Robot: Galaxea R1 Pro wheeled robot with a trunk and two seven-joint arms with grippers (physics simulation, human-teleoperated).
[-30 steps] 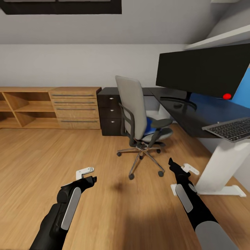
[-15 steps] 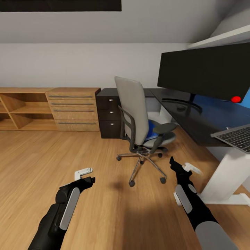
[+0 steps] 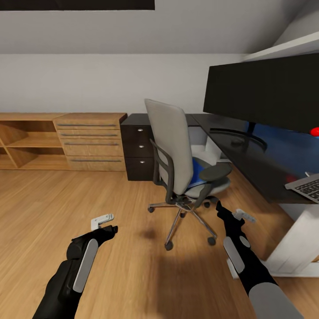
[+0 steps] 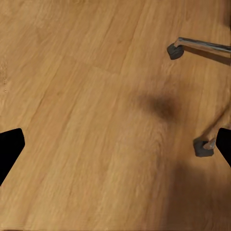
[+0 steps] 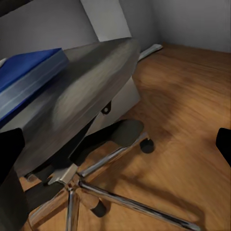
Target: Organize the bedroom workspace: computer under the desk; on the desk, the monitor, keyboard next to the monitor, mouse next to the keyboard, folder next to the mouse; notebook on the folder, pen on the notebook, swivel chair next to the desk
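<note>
A home bedroom fitted out as a study, rendered in simulation. The sloped white ceiling (image 3: 186, 26) with a dark skylight (image 3: 77, 4) suggests an attic room in a house rather than an office block. Warm wood-plank flooring (image 3: 66, 199) runs wall to wall. Along the far wall stands a low light wooden shelf unit (image 3: 26, 141) joined to a wooden drawer cabinet (image 3: 91, 141), domestic furniture in style. The working corner holds a black-topped desk (image 3: 248, 164) with black drawers (image 3: 139, 150), a wide black monitor (image 3: 266, 93), a keyboard (image 3: 308, 186), and a grey swivel chair (image 3: 175, 146) with a blue folder (image 3: 197, 168) on its seat
</note>
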